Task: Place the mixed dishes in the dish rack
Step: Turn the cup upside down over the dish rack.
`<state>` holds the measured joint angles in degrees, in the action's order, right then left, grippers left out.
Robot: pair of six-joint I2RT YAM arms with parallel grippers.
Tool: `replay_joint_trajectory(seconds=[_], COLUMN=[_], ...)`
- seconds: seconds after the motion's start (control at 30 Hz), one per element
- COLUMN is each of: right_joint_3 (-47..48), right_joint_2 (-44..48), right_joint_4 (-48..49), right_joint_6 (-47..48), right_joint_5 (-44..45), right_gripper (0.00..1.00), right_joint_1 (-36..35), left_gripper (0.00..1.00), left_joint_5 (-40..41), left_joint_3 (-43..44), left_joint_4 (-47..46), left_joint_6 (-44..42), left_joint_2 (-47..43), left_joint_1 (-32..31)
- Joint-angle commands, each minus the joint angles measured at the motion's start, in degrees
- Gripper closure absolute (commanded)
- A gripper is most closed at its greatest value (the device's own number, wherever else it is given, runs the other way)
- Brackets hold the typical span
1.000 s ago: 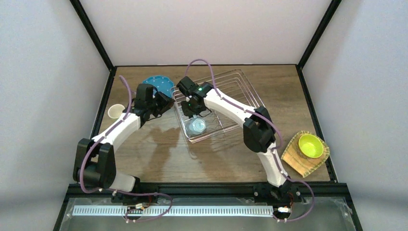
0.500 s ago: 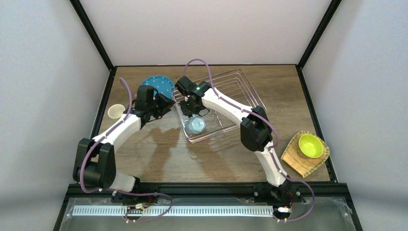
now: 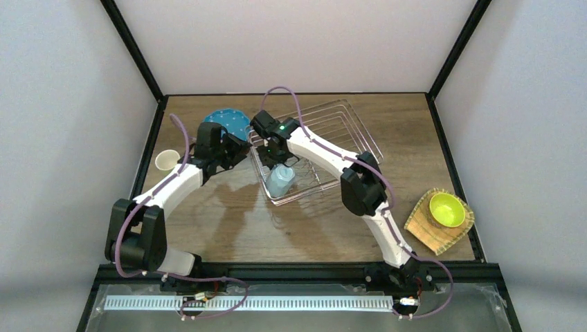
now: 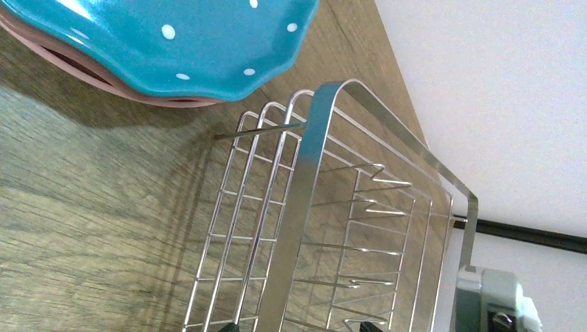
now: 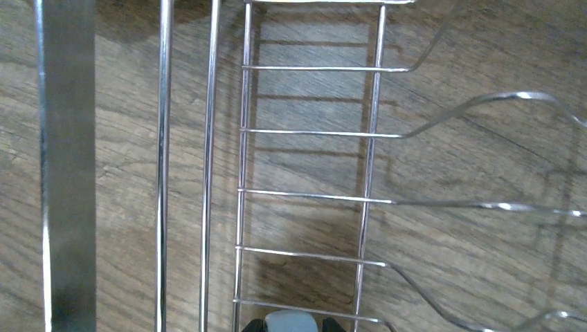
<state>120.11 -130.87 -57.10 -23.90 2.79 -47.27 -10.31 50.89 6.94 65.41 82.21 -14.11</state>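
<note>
The wire dish rack [image 3: 325, 131] stands at mid-table. Inside its near-left corner a light blue mug [image 3: 280, 180] leans on its side. Just behind the mug, my right gripper [image 3: 275, 159] points down into the rack. In the right wrist view its jaws stand parted on either side of the mug's pale blue edge [image 5: 289, 322], over the rack's wires [image 5: 242, 159]. My left gripper [image 3: 234, 149] is open at the rack's left rim [image 4: 304, 194], with nothing in it. A blue dotted plate [image 3: 227, 123] lies on a pink plate [image 4: 83, 69] beside it.
A cream mug [image 3: 166, 160] stands at the table's left edge. A lime bowl [image 3: 446, 209] sits on a woven tan cloth [image 3: 432, 232] at the right edge. Black frame posts run along both sides of the table.
The right jaws have widened. The light blue mug has gone from upright to leaning on its side. The right arm shifted slightly left. The left arm has not moved.
</note>
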Motion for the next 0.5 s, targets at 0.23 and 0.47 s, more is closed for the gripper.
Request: replay_joint_trajectory(seconds=[0.23,0.47], right_joint_3=[4.89,6.59], right_joint_2=[-2.65,-1.82], right_joint_4=[-0.73,-0.78], right_joint_6=[1.09,0.88], right_joint_5=[1.08,2.28], right_gripper=[0.49,0.45], right_joint_1=[-0.19,-0.19], left_gripper=[0.0,0.0], left_joint_5=[3.04,3.86], left_joint_3=[-0.78,-1.37], left_joint_4=[1.15,1.94], left_joint_6=[4.07,4.36], left_joint_2=[-1.58,-2.81], left_joint_1=[-0.21,-0.21])
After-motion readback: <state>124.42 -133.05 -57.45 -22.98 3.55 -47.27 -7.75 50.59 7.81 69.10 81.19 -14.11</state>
